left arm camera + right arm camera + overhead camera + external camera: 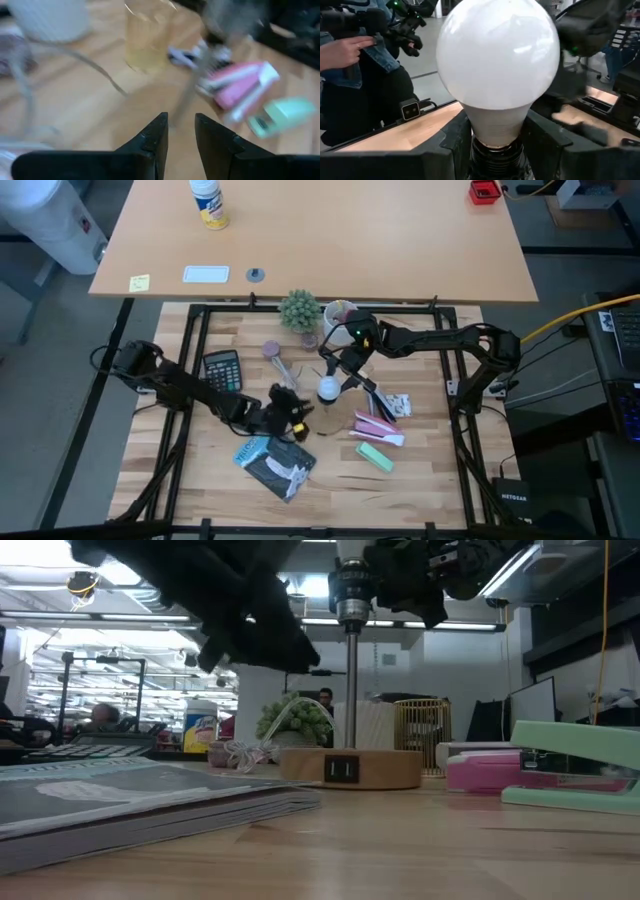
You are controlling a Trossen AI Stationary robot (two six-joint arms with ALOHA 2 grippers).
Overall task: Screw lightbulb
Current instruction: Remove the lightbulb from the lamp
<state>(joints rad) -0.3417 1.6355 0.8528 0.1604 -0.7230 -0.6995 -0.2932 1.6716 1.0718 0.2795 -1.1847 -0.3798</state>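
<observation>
The lightbulb point(497, 60) sits clamped in the right gripper point(495, 145); left gripper point(180, 132) (moving nearby) narrowly parted.

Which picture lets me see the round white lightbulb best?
The right wrist view: the round white lightbulb fills it, with the right hand closed around its neck. The high view shows only a small white spot. The low view shows just its socket and pole; the left wrist view shows no bulb.

Robotics lab: framed test table point(200, 315)
</observation>
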